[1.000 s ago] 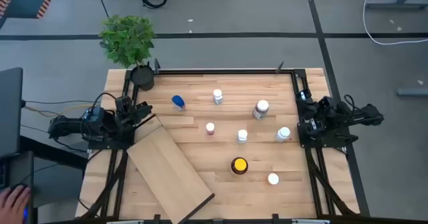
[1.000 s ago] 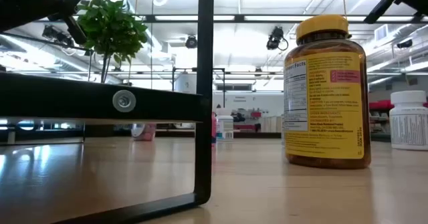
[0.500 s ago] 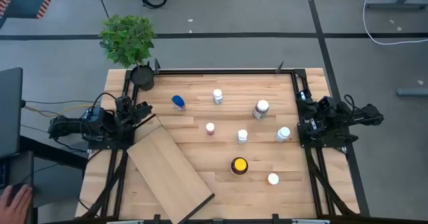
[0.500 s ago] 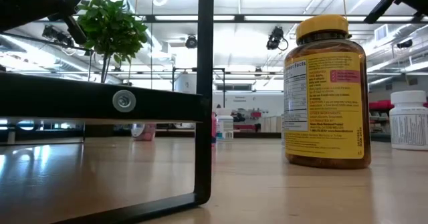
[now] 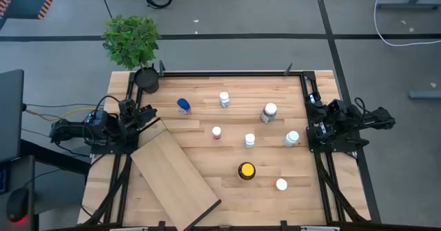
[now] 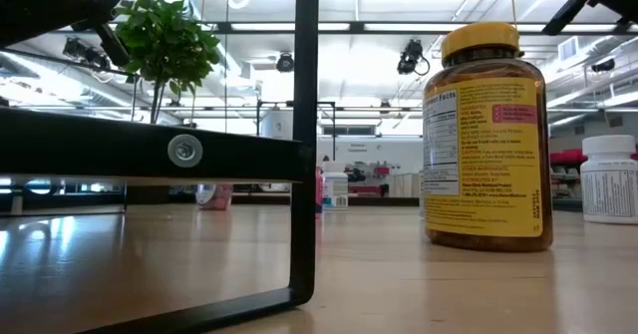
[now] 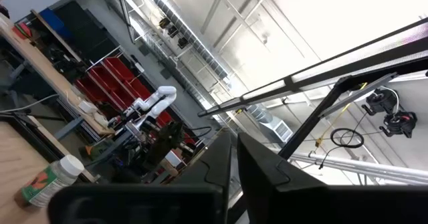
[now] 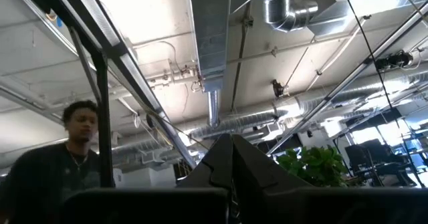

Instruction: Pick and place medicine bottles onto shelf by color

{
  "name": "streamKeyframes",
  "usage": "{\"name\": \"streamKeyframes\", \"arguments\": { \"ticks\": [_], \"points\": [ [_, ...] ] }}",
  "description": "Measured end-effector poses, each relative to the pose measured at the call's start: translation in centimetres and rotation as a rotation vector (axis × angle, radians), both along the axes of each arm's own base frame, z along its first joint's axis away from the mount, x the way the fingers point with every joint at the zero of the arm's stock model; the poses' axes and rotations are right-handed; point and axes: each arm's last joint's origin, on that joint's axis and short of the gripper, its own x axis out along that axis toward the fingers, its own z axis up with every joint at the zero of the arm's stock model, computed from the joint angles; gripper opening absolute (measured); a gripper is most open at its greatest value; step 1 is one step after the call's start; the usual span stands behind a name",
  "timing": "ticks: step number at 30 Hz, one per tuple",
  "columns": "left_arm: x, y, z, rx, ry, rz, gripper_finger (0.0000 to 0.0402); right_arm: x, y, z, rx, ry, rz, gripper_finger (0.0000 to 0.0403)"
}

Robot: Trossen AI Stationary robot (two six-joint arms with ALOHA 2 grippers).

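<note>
Several medicine bottles stand on their bases on the slatted tabletop. They are a blue-capped one point(image 5: 183, 105), white-capped ones point(image 5: 224, 99) point(image 5: 249, 141) point(image 5: 292, 138) point(image 5: 281, 185), a bigger white-capped one point(image 5: 269, 112), a pinkish one point(image 5: 216, 132) and the amber, yellow-capped one point(image 5: 246, 170) point(image 6: 486, 140). The pale plywood shelf point(image 5: 176, 172) lies slantwise at the near left. My left gripper point(image 5: 145, 112) point(image 7: 231, 174) waits shut at the left edge. My right gripper point(image 5: 315, 112) point(image 8: 232, 177) waits shut at the right edge. Both are tipped upward at the ceiling.
A black plant pot point(image 5: 146, 79) with a green plant point(image 5: 131, 41) sits at the far left corner. A dark bar and post point(image 6: 304, 145) stand close in the low view. A person point(image 8: 60, 160) shows beyond the table. Bare tabletop point(image 5: 275, 83) lies along the far edge.
</note>
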Motion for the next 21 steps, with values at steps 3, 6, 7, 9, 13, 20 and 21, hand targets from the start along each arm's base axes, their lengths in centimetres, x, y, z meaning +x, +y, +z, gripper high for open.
{"name": "streamKeyframes", "arguments": {
  "ticks": [3,6,7,9,13,20,21],
  "points": [
    [0.00,0.00,0.00,0.000,0.000,0.000,0.0038,0.00,0.00,0.00,0.000,0.000,0.000,0.0009],
    [0.00,0.00,0.00,0.000,0.000,0.000,0.0037,0.00,0.00,0.00,0.000,0.000,0.000,0.0009],
    [0.00,0.00,0.00,0.000,0.000,0.000,0.0036,0.00,0.00,0.00,0.000,0.000,0.000,0.0009],
    [0.00,0.00,0.00,0.000,0.000,0.000,0.0034,0.00,0.00,0.00,0.000,0.000,0.000,0.0009],
    [0.00,0.00,0.00,0.000,0.000,0.000,0.0030,0.00,0.00,-0.01,0.000,0.000,0.001,0.0009],
    [0.00,0.00,0.00,0.000,0.000,0.000,0.0038,0.00,0.00,0.00,0.000,0.000,0.001,0.0009],
    [0.00,0.00,0.00,0.000,0.000,0.000,0.0038,0.00,0.00,0.00,0.000,0.000,0.000,0.0009]
  ]
}}
